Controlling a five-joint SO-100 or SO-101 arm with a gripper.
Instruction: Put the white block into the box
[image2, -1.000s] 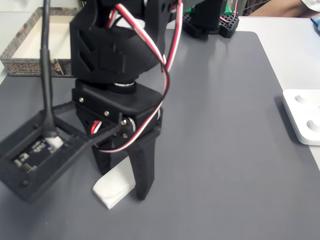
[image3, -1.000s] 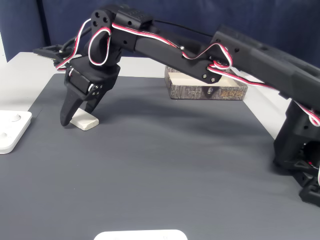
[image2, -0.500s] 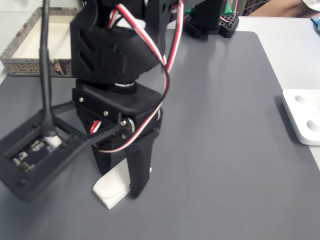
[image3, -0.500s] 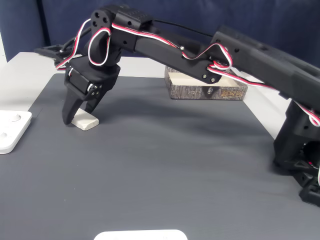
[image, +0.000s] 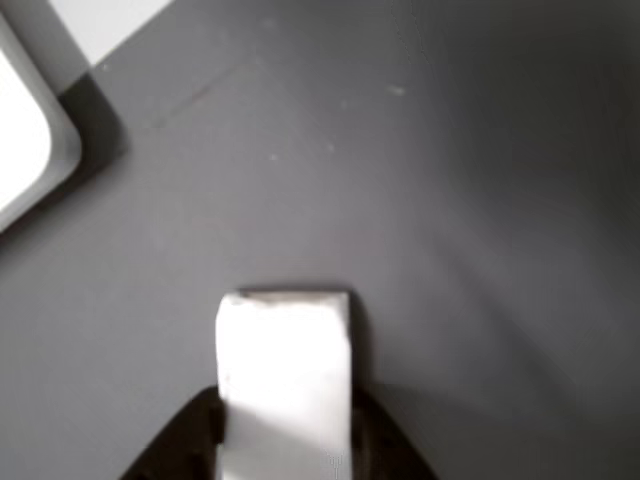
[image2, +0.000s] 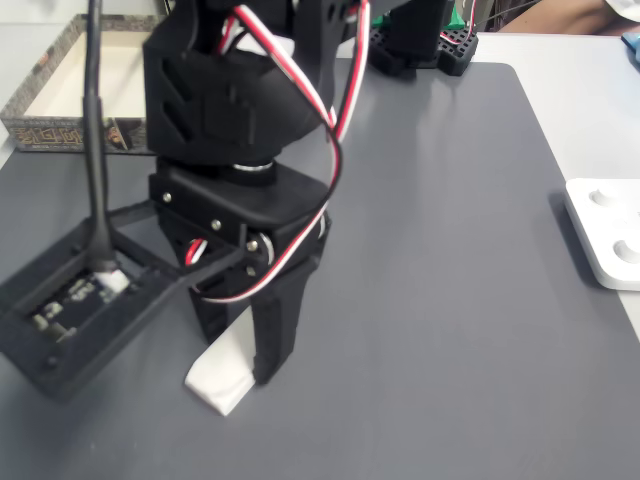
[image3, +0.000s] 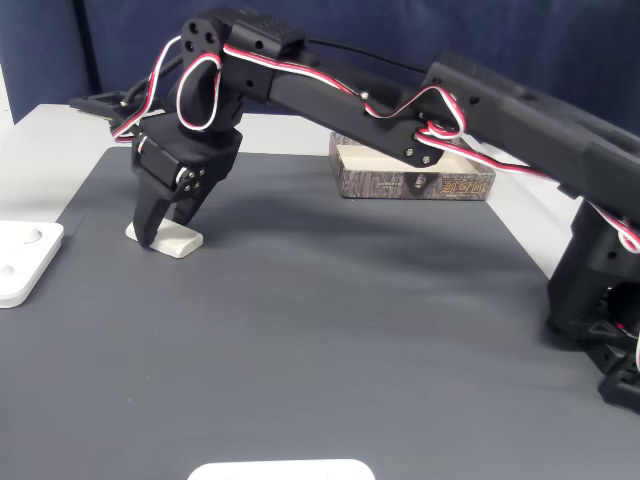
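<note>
While my fingers (image2: 232, 375) are clamping the white block (image2: 222, 378) low on the bench (image2: 450, 300), I am risking it twisting loose off-centre, short of the box (image3: 415, 178) behind them.

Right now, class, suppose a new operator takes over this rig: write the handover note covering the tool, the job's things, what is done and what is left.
Tool: down at the mat, fingers on either side of the white block, closed around it as the other view shows.
White block: on the grey mat, not lifted.
Box: at the far side of the mat, behind the arm in a fixed view; nothing of the job seen inside it.
Done: approach and grasp closing.
Left: confirm the grip, lift, carry to the box, release inside.
</note>
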